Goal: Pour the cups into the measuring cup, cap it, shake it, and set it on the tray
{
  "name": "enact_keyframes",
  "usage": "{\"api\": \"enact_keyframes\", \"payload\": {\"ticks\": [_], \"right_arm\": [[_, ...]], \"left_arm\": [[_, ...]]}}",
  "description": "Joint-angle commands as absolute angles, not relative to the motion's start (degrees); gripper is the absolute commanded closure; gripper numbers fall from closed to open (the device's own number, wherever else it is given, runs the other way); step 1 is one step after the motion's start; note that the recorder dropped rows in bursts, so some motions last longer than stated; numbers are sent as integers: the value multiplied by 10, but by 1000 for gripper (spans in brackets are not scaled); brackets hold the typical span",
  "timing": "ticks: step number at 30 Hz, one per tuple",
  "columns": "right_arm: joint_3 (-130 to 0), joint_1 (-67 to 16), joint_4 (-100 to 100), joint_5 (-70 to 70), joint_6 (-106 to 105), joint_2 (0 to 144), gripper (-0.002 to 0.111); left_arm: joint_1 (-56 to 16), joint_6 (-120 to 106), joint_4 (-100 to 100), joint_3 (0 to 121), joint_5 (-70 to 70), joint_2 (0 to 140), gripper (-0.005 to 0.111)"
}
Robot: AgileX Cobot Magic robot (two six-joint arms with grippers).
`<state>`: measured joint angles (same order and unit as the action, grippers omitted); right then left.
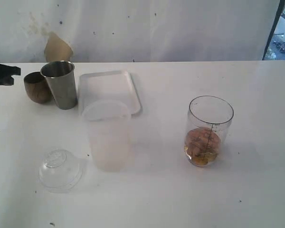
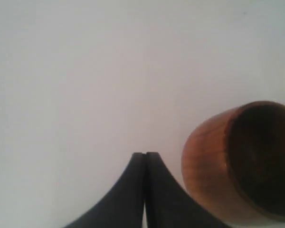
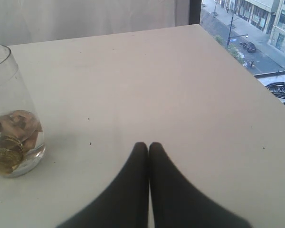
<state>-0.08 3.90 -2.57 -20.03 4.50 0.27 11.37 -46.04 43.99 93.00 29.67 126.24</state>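
Note:
The brown wooden cup [image 1: 37, 87] and the steel tumbler [image 1: 60, 84] stand side by side at the back left of the table. My left gripper [image 1: 4, 74] hangs at the left edge just beside the wooden cup [image 2: 242, 161]; in its wrist view the left gripper [image 2: 145, 154] is shut and empty. The clear measuring cup [image 1: 209, 130], uncapped, stands to the right with brownish pieces and gold coins in its bottom. My right gripper [image 3: 148, 145] is shut, empty, hovering over bare table beside the measuring cup [image 3: 12, 128]. The white tray [image 1: 109, 90] lies empty behind the middle.
A wide frosted plastic tumbler [image 1: 108, 135] stands in front of the tray. A clear domed lid [image 1: 60, 169] lies on the table at front left. The table's right edge [image 3: 256, 80] runs along a window.

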Motion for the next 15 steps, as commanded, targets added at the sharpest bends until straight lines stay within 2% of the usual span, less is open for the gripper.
{"api": "enact_keyframes", "payload": {"ticks": [1,4,11,15], "right_arm": [[0,37,-28,-197,47,0,108],[0,37,-28,-197,47,0,108],[0,37,-28,-197,47,0,108],[0,37,-28,-197,47,0,108]], "left_arm": [[118,-403,378,925,275,1192,107],[124,-402,393,883,218,1130,107],[126,-402,399,709,-40,976,107],[126,-405,384,632,-98,897,107]]}}
